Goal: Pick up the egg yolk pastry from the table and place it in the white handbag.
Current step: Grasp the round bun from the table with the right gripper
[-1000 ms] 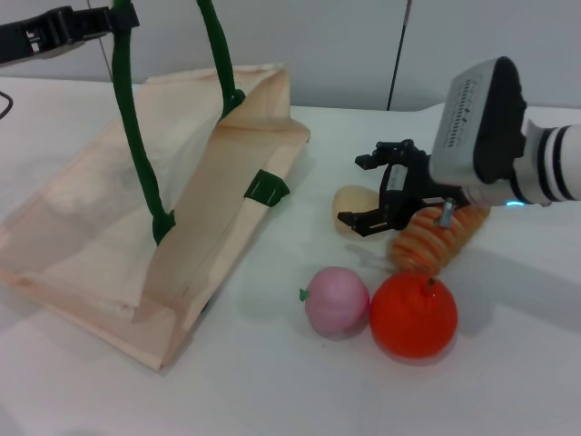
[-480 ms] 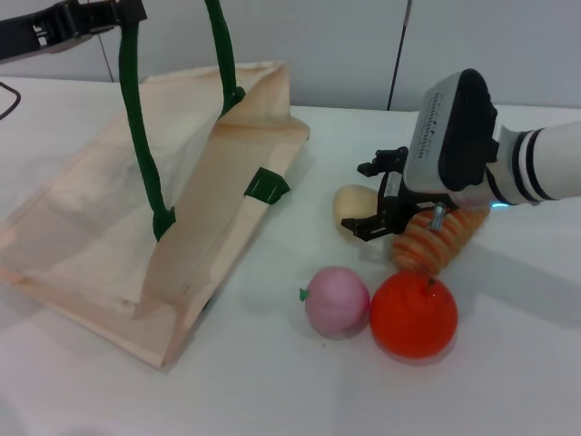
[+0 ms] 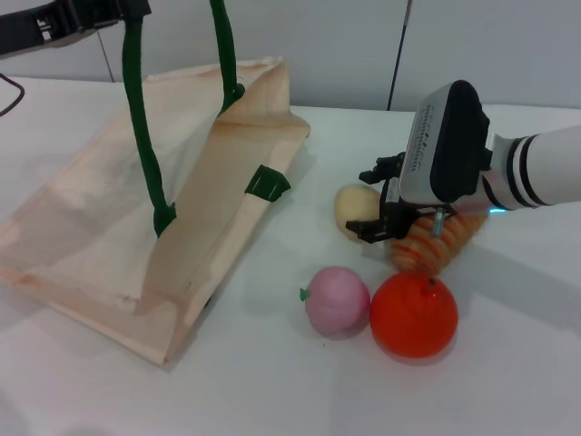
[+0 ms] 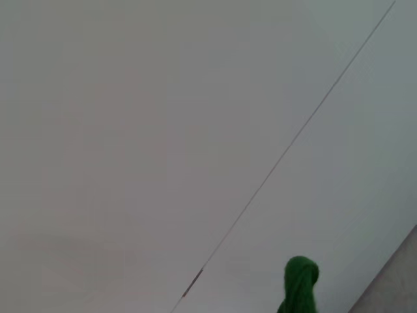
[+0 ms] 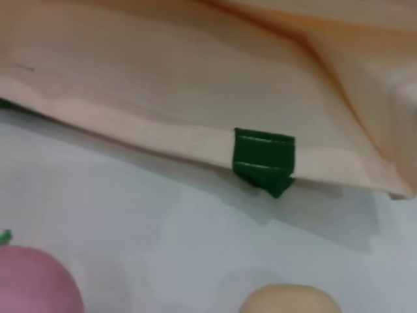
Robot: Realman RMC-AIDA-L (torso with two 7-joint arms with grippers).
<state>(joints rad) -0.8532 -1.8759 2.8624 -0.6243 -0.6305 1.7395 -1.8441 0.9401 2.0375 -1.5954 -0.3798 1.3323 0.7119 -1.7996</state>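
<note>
White table (image 3: 508,381), handbag (image 3: 82,227), pastry (image 3: 352,205), spiral bread (image 3: 436,243), pink fruit (image 3: 337,301), orange (image 3: 413,315)

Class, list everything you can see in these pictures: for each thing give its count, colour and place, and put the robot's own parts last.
white handbag: one, cream cloth, lying on the table's left half.
bag handles: two, dark green, one lifted up at top left.
egg yolk pastry: one, pale cream-yellow, on the table right of the bag.
spiral bread: one, orange and cream, right of the pastry, partly under the right gripper.
pink fruit: one, pink with green tip, near front.
orange fruit: one, orange-red, beside the pink fruit on its right.
table: one, white.
left gripper: one, black, top left, at the raised handle.
right gripper: one, black, open, right beside the pastry.
</note>
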